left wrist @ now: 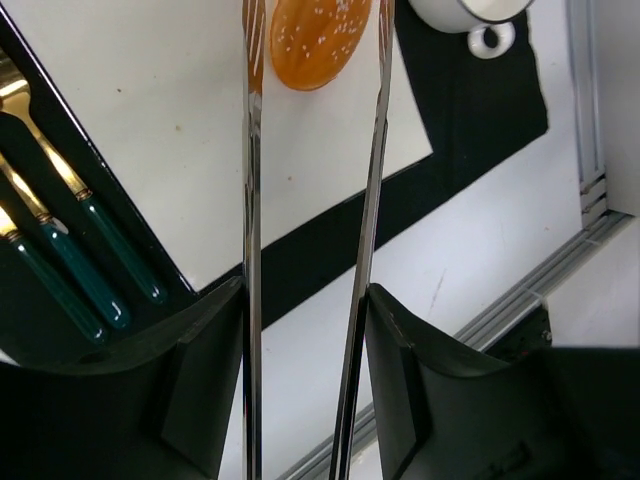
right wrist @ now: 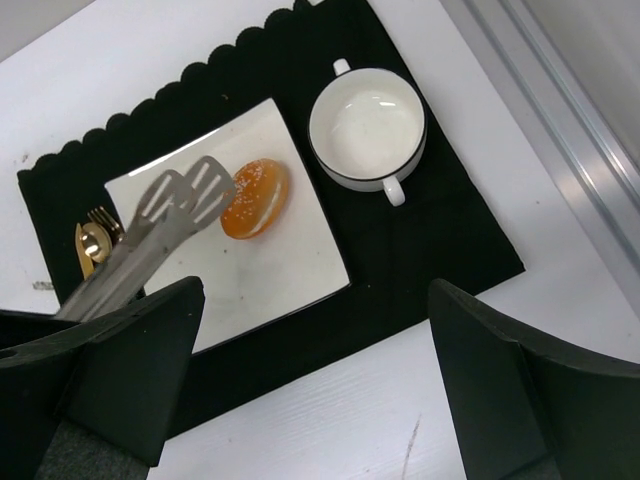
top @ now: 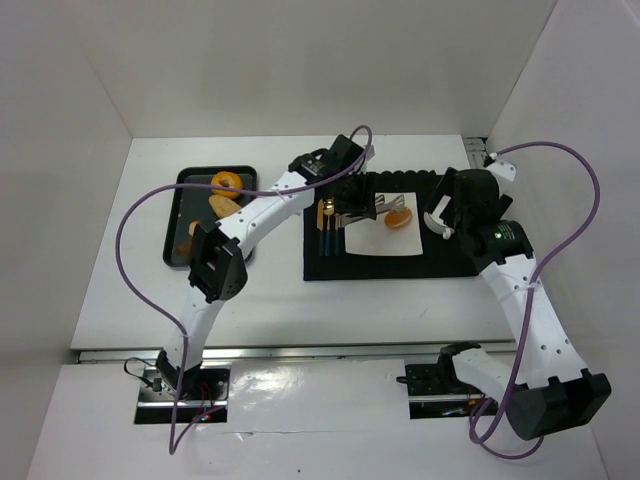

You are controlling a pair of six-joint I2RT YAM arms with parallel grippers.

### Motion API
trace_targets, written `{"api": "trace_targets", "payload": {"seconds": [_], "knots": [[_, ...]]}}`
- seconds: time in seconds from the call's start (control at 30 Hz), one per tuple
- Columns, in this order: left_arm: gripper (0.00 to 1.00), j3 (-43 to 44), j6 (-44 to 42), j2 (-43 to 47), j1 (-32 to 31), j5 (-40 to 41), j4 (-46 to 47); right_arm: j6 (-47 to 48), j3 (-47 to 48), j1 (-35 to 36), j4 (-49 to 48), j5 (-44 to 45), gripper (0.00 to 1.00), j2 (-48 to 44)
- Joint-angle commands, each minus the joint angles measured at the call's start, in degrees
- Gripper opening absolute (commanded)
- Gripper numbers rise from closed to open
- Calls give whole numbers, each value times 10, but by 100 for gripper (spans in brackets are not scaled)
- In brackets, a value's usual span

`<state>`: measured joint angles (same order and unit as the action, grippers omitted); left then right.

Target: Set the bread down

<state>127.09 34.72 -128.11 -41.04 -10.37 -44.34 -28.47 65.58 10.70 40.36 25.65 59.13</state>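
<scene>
Bread (top: 399, 219) sits plated: on the counter (top: 270, 300), a black placemat (top: 400, 265) carries a white plate (top: 380, 243), bread toward its 2 o'clock corner from above. Left gripper (top: 355, 198) clamps tongs (top: 370, 207), blades parted, pointing at the bread from its 9 o'clock. Right gripper (top: 443, 208) hangs open at 3 o'clock; the left reaches nearer.

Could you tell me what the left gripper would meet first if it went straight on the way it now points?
The tongs in the left gripper point at the bread on the white plate, tips beside it; likely that first, though depth is unclear.
</scene>
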Motion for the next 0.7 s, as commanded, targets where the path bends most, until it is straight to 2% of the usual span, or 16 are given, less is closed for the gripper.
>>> {"api": "trace_targets", "payload": {"seconds": [0.0,0.07,0.13,0.23,0.33,0.4,0.53,0.67], "knots": [[61,33,-10,85,-4,10,5,5,1,-3,-2,-3,100,2],[61,33,-16,113,-4,26,-23,10,1,-3,-11,-10,100,2],[60,12,-8,141,23,64,-46,10,1,-3,-16,-15,100,2],[58,-107,18,232,64,110,-67,16,6,-3,-28,-20,100,2],[56,-229,43,336,161,135,-94,16,1,-9,-41,-32,100,7],[56,-288,55,408,194,162,-119,16,1,-9,-41,-44,100,13],[57,-351,87,503,265,198,-179,16,-5,-9,-65,-67,100,27],[58,-397,97,551,338,203,-213,16,-11,-9,-80,-84,100,39]]}}
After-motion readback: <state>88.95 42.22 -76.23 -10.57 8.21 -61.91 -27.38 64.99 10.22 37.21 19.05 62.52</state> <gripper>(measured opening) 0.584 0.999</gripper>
